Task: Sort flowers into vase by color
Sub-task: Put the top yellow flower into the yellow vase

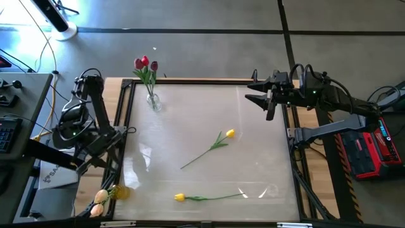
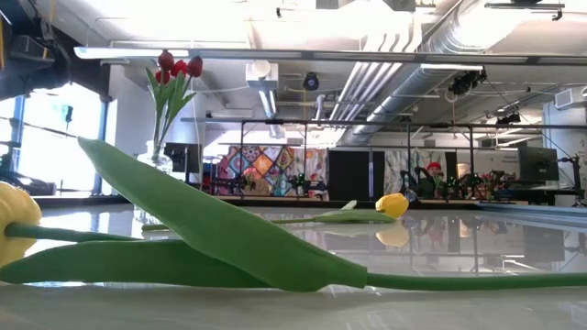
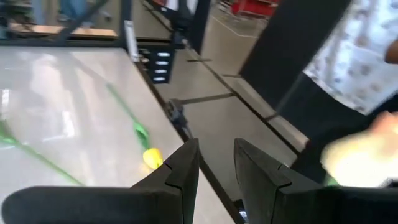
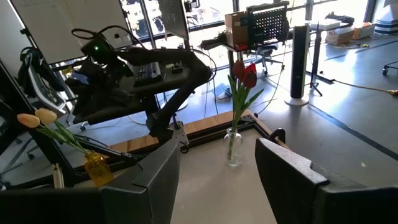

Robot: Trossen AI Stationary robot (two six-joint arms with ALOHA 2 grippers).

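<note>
Yellow heads mark the two tulips lying loose on the glossy table (image 1: 190, 114): one tulip (image 1: 209, 149) lies slantwise near the middle, the other tulip (image 1: 209, 197) lies flat along the near edge. Both look feather-light, with thin springy stems and soft cloth-like leaves, so I judge they will slide on that slick top if I nudge them and bend if I grab the head. The best hold seems to be mid-stem, between leaf and head, with a gentle pinch. My left gripper (image 3: 215, 163) sits at the table's left edge, fingers a little apart and holding nothing. My right gripper (image 4: 217, 163) waits over the far right edge, fingers about half open, also empty. Red tulips (image 1: 145, 64) already stand in a small clear vase (image 1: 153, 101) at the far left corner, and a yellow vase (image 1: 119, 192) with pale yellowish flowers (image 1: 99, 201) stands at the near left corner. The vases look tippy, so stems should go in softly.
</note>
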